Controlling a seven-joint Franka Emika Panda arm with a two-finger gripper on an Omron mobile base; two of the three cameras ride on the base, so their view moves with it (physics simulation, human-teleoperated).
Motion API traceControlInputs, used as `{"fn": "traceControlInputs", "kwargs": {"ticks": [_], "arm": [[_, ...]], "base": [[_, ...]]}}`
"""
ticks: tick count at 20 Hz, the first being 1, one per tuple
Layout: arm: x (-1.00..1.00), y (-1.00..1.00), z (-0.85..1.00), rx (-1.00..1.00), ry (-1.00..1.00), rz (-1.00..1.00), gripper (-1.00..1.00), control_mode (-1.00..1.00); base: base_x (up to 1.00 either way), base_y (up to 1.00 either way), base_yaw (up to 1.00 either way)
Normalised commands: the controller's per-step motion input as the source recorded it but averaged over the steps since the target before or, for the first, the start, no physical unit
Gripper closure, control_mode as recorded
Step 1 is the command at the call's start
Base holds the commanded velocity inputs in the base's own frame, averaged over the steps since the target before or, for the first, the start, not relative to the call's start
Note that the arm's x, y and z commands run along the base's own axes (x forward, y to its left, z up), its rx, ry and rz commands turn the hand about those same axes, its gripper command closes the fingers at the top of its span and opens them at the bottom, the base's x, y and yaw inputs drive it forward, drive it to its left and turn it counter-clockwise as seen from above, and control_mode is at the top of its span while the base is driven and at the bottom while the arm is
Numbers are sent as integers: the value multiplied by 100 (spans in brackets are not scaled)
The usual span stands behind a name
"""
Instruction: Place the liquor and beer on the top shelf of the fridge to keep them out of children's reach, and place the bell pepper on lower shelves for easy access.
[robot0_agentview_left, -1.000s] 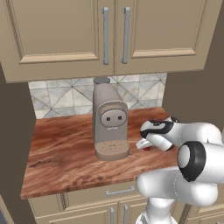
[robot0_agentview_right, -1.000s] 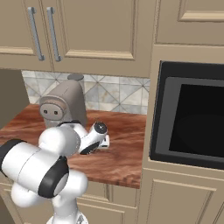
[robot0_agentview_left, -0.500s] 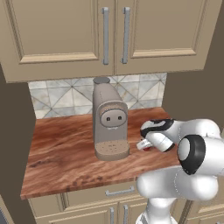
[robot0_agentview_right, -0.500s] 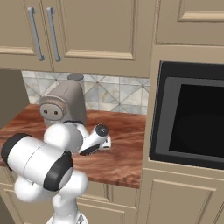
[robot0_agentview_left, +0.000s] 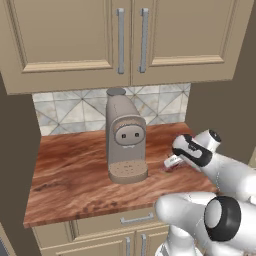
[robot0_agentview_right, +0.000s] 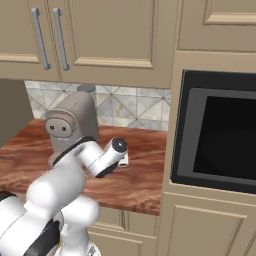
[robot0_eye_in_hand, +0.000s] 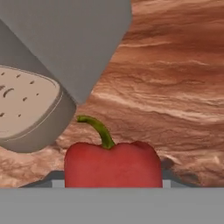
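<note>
One wooden desk (robot0_agentview_left: 75, 165) spans the scene beneath beige cabinets (robot0_agentview_left: 125, 40), with a black wall oven (robot0_agentview_right: 220, 135) at its right end. We see a grey coffee machine (robot0_agentview_left: 125, 137) standing upright toward the back, clear of the working edge. Just beside its base the hand (robot0_agentview_left: 171, 161) has reached low to desk level, since the bell pepper (robot0_eye_in_hand: 113, 164) lies there; its fingers (robot0_eye_in_hand: 165, 176) flank the red body, narrowed onto the pepper, stem upward. We judge the grasp ready for lifting.
</note>
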Motion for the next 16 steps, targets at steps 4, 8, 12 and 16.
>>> {"fn": "traceControlInputs", "kwargs": {"ticks": [4, 8, 12, 16], "arm": [[-79, 0, 100, -9, 1, 3, 100, -100], [-97, 0, 98, -20, 1, 4, 100, -100], [-100, 5, 76, -19, -1, 6, 100, -100], [-96, 1, 97, -6, -10, 5, 100, -100]], "base": [[0, 0, 0], [0, 0, 0], [0, 0, 0], [0, 0, 0]]}}
